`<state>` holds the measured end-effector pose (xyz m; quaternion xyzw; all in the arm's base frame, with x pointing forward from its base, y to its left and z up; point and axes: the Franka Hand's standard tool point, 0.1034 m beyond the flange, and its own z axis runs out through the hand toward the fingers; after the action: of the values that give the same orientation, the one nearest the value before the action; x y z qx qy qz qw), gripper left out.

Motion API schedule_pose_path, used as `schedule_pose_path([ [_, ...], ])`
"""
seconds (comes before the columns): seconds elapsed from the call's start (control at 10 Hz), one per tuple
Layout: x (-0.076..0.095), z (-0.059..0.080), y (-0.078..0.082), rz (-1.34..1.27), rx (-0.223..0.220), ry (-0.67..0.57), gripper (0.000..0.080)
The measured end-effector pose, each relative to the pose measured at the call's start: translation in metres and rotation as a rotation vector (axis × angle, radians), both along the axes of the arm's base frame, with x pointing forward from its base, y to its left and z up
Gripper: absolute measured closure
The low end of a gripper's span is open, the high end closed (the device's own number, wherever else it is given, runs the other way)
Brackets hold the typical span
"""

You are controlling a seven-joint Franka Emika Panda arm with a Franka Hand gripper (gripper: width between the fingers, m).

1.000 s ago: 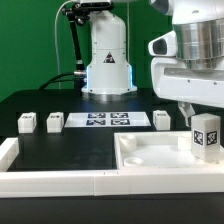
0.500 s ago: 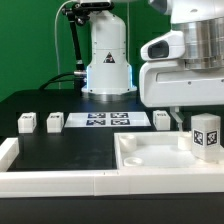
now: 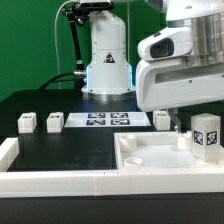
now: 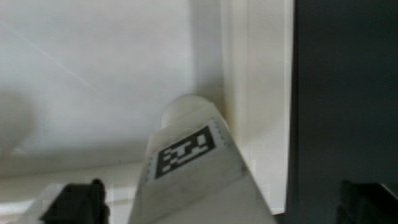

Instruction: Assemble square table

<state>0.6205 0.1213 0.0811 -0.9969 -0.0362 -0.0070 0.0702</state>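
Over the last second the arm's wrist (image 3: 185,60) has turned nearly in place, staying above the upright leg (image 3: 206,135). The jaws are spread wide and hold nothing. In the wrist view their tips sit far apart, and the tagged leg shows beyond them, untouched. I judge that the arm is still busy with this leg; whether it is fully seated in its socket cannot be told.

The square top lies along the tabletop's (image 3: 70,140) near edge, toward the corner at the exterior view's right. Inside its raised rim stands only that one leg, in the near right corner. Three more legs wait outside it toward the far edge, in line with the marker board (image 3: 105,120): a first leg (image 3: 27,122), a second leg (image 3: 54,122) and a third leg (image 3: 162,119) just beside the board.
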Motion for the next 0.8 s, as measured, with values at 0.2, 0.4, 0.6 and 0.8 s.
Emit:
schedule_pose_path([
  [0.2, 0.0004, -0.0015, -0.0055, 0.152, -0.003, -0.026, 0.0150],
  [0.4, -0.0002, -0.0035, -0.0078, 0.186, -0.003, -0.027, 0.0157],
  [0.6, -0.0003, -0.0038, -0.0077, 0.184, -0.003, -0.026, 0.0318],
  [0.8, -0.0002, -0.0038, -0.0081, 0.168, -0.003, -0.024, 0.0509],
])
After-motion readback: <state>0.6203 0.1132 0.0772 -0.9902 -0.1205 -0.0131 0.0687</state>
